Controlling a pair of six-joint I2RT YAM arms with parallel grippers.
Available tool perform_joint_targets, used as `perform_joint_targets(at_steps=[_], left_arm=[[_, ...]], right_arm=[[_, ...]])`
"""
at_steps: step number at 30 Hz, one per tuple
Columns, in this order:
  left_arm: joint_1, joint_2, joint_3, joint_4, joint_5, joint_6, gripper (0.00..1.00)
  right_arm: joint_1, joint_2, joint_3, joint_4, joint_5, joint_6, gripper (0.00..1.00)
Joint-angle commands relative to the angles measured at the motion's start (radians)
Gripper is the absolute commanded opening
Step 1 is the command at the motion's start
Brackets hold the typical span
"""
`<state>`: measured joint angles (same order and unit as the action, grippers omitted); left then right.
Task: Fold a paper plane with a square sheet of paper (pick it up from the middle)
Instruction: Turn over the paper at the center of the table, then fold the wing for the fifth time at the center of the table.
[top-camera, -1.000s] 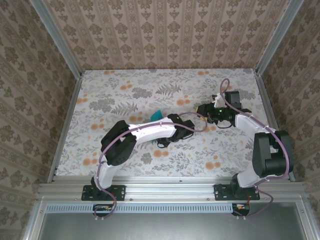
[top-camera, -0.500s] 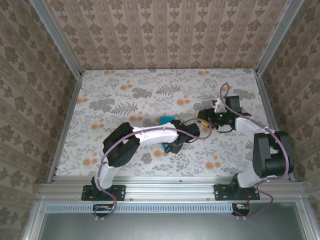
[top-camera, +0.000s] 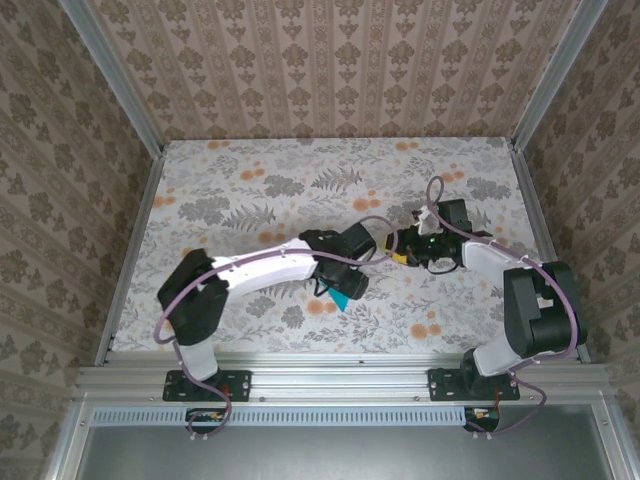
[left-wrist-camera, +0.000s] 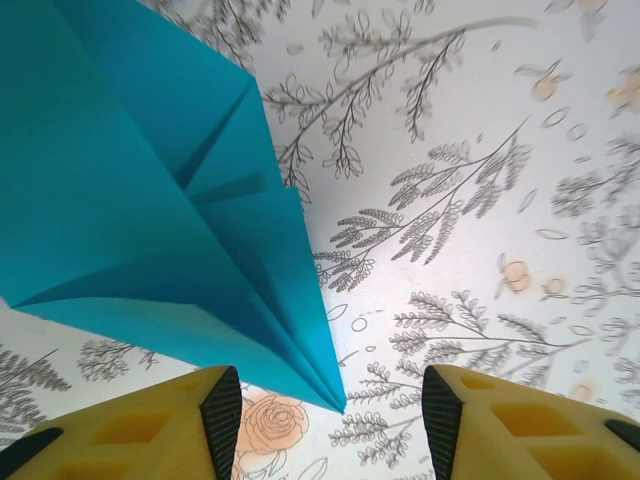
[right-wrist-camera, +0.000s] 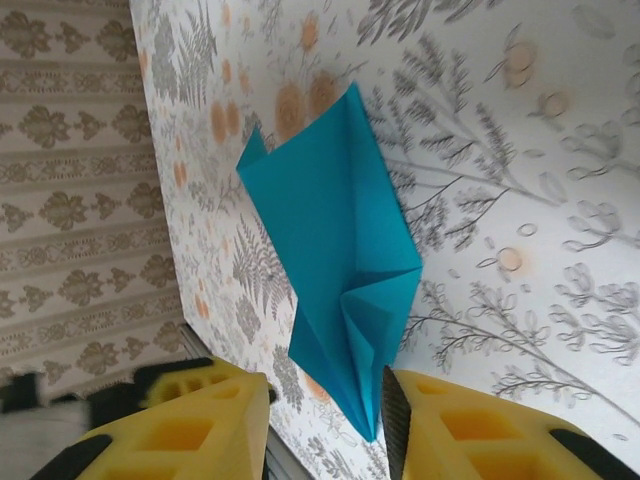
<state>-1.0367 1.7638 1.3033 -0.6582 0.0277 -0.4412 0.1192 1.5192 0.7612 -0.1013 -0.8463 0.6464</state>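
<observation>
The paper plane is plain teal-blue paper folded into a long shape that narrows to one sharp point, with overlapping flaps and straight creases running toward that tip. From above, a small pointed part of it shows near the middle of the table, somewhat closer to the near edge than the far one and well apart from both side edges. Close up, the paper plane has clean, unmarked faces, a small triangular inner fold near the tip, and a soft shadow along one long side.
</observation>
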Motion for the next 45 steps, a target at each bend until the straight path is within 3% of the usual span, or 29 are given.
perform_joint_targets(at_steps=[1, 5, 12, 21, 32, 45], left_arm=[[0.048, -0.088, -0.054, 0.038, 0.086, -0.017, 0.54], [0.109, -0.223, -0.131, 0.030, 0.073, -0.036, 0.54], [0.308, -0.432, -0.357, 0.094, 0.132, -0.103, 0.56], [0.433, -0.466, -0.493, 0.227, 0.281, -0.129, 0.57], [0.455, -0.424, -0.506, 0.260, 0.317, -0.125, 0.57], [0.454, -0.364, -0.499, 0.295, 0.354, -0.140, 0.57]], right_arm=[[0.062, -0.041, -0.003, 0.039, 0.002, 0.029, 0.35], [0.161, -0.043, 0.021, 0.038, 0.041, 0.046, 0.31], [0.341, 0.022, 0.091, 0.015, 0.118, 0.042, 0.23], [0.474, 0.157, 0.203, -0.110, 0.248, -0.065, 0.18], [0.473, 0.238, 0.229, -0.188, 0.372, -0.148, 0.14], [0.394, 0.239, 0.134, -0.116, 0.332, -0.146, 0.12]])
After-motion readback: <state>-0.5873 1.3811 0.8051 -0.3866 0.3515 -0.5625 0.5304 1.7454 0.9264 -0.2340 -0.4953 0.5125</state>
